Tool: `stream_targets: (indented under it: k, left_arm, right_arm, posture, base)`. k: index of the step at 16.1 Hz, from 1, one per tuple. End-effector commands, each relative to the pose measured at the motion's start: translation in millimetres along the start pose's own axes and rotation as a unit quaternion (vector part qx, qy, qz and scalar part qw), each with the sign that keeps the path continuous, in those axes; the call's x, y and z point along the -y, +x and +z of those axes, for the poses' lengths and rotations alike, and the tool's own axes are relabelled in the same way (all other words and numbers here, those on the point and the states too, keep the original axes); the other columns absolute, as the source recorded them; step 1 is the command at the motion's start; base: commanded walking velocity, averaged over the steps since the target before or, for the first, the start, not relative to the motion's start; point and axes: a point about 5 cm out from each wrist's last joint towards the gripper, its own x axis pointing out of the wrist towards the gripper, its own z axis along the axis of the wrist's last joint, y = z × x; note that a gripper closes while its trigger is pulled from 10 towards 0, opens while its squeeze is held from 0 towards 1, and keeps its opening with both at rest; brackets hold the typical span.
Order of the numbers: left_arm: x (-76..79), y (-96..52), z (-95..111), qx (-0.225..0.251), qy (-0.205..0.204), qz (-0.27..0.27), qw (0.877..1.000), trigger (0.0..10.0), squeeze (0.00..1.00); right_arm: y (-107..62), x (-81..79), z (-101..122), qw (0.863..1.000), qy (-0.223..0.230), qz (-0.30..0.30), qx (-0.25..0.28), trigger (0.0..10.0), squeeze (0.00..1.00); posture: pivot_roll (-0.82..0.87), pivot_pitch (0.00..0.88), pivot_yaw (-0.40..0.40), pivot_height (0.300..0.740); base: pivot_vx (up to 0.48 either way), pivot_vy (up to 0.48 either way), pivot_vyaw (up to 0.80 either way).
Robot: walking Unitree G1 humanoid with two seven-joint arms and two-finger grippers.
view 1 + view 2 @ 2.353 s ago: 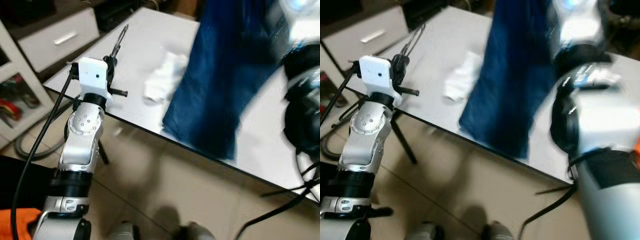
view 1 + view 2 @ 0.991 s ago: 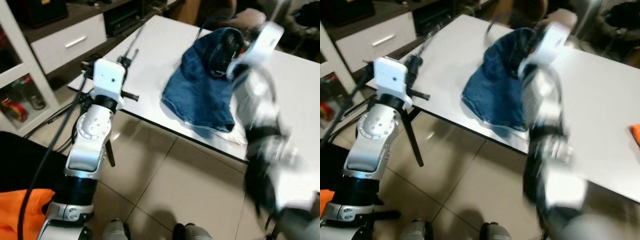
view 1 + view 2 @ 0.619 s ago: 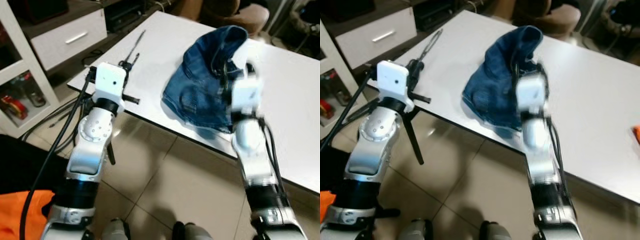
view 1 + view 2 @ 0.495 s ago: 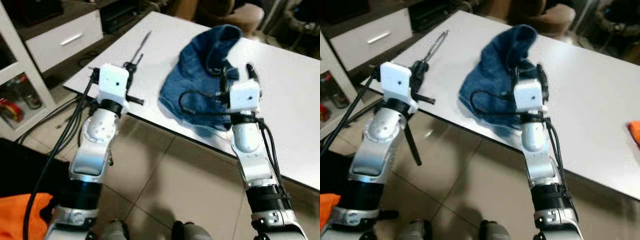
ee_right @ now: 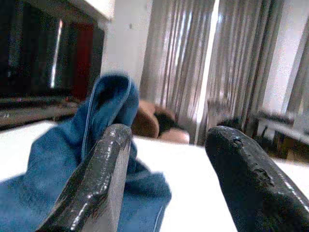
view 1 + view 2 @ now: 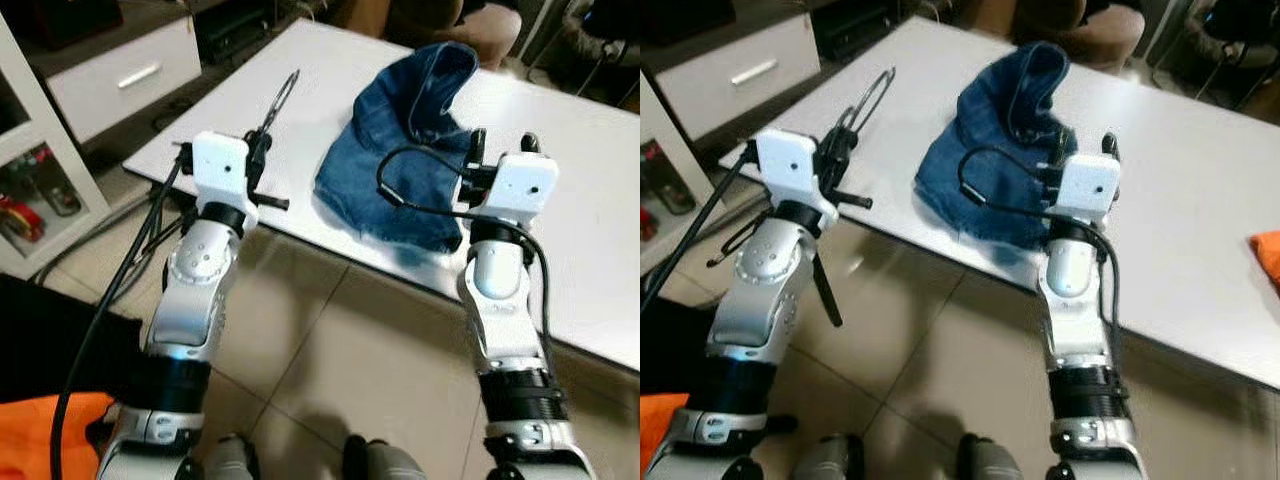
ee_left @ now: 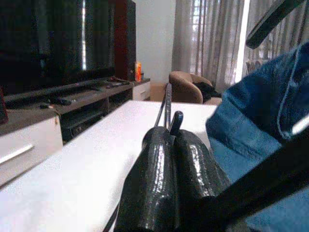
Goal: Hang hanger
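A thin dark metal hanger (image 6: 286, 90) sticks out over the white table (image 6: 330, 60), and my left gripper (image 6: 263, 138) is shut on its near end at the table's front left corner. In the left wrist view the black fingers (image 7: 159, 164) press together on the hanger wire (image 7: 167, 104). Blue jeans (image 6: 404, 140) lie in a heap in the middle of the table. My right gripper (image 6: 502, 142) stands open at the right edge of the heap, just above the table's front edge. In the right wrist view its fingers (image 5: 104, 179) are spread, with the jeans (image 5: 63, 159) beyond them and nothing between.
A white drawer unit (image 6: 115, 80) and open shelves (image 6: 30, 180) stand to the left. Cables (image 6: 120, 240) hang by the left arm. A brown armchair (image 6: 1090, 25) sits behind the table. An orange item (image 6: 1267, 250) lies at the table's right edge. Tiled floor (image 6: 340, 380) lies below.
The jeans, held up in the air earlier, now lie heaped on the table. My right arm has swung down and its gripper stands open beside them. The camera has shifted.
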Motion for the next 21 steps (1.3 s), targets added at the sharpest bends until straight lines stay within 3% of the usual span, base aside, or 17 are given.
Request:
stream_targets:
  k: [1,8,13,16,21]
  left_arm:
    - [2.3,0.3,-3,-0.004,0.002,-0.007,1.000,10.0,0.00]
    - [2.2,1.1,-6,-0.006,0.009,-0.010,1.000,10.0,0.00]
    - [1.0,-2.1,-11,-0.006,0.017,-0.047,0.999,10.0,0.00]
    - [-9.6,-6.9,-20,-0.023,-0.002,-0.046,0.999,10.0,0.00]
    - [-10.4,-15.9,-38,-0.050,-0.053,-0.039,0.997,10.0,0.00]
  right_arm:
    - [1.6,6.4,-6,1.000,0.009,-0.014,-0.021,10.0,0.00]
    - [6.4,-0.9,-10,0.999,-0.008,0.034,-0.028,10.0,0.00]
    - [14.8,7.4,-13,0.998,0.006,0.053,-0.043,10.0,0.00]
    - [20.6,15.4,-10,0.998,0.009,0.047,-0.037,10.0,0.00]
    - [-0.7,10.4,-27,0.994,-0.006,0.081,-0.069,10.0,0.00]
  posture:
    - [-0.05,0.110,-0.059,0.740]
    - [-0.05,0.112,-0.054,0.740]
    - [-0.05,0.114,-0.045,0.740]
    - [-0.05,0.107,-0.041,0.740]
    - [-0.06,0.096,-0.048,0.740]
  base:
    - [-0.300,0.000,0.00]
    - [-0.297,0.000,0.00]
    - [0.000,0.000,0.00]
    - [0.000,0.000,0.00]
    - [0.000,0.000,-0.63]
